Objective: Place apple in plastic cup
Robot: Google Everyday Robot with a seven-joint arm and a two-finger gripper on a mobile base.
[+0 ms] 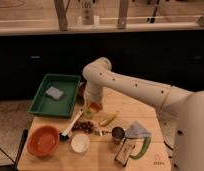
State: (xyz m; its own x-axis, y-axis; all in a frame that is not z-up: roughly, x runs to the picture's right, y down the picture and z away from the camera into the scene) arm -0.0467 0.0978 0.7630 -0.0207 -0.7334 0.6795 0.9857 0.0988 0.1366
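Gripper [93, 103] hangs just right of the green tray [55, 102], apple [96, 106] at its tip I think, plastic cup [87, 113] just beside, near-left.

The gripper [93, 107] hangs low over the back middle of the table [102, 161] and is closely hemmed in. The green tray [60, 106] lies just to the view's left and the plastic cup [87, 113] sits right beside the gripper. The grape cluster [85, 126] lies in front, with the banana [108, 119] at front right. The thick white arm [130, 87] closes off the back and right. Nearer the front, the orange bowl [43, 141], white round bowl [80, 143], metal cup [117, 134] and folded cloth [138, 130] crowd the surface. Bare wood shows along the front edge and right of the banana
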